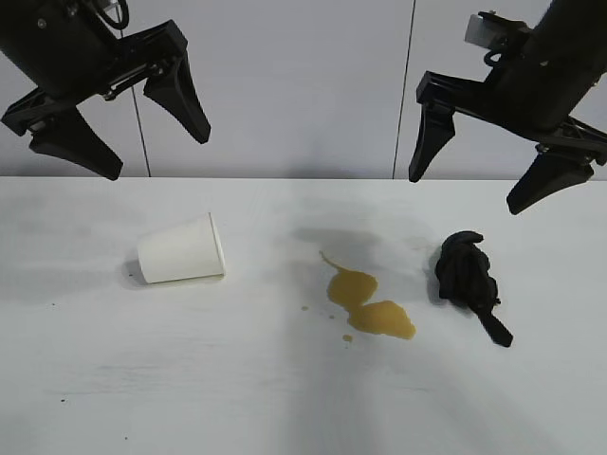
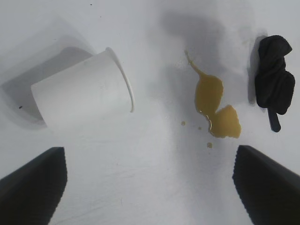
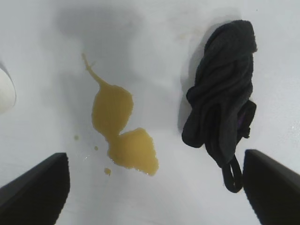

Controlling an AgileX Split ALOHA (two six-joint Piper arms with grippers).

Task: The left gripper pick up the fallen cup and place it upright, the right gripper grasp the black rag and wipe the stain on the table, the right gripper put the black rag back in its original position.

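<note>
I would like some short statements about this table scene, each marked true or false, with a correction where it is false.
1. The white paper cup stands upright. False: it lies on its side on the white tabletop.
2. The yellow-brown liquid stain lies between the cup and the bundled black cloth rag. True.
3. The right arm's tool holds the rag. False: it hangs open above the table, holding nothing.
4. The left arm's tool is open, above the cup. True.
5. The rag covers the stain. False: they lie apart.
</note>
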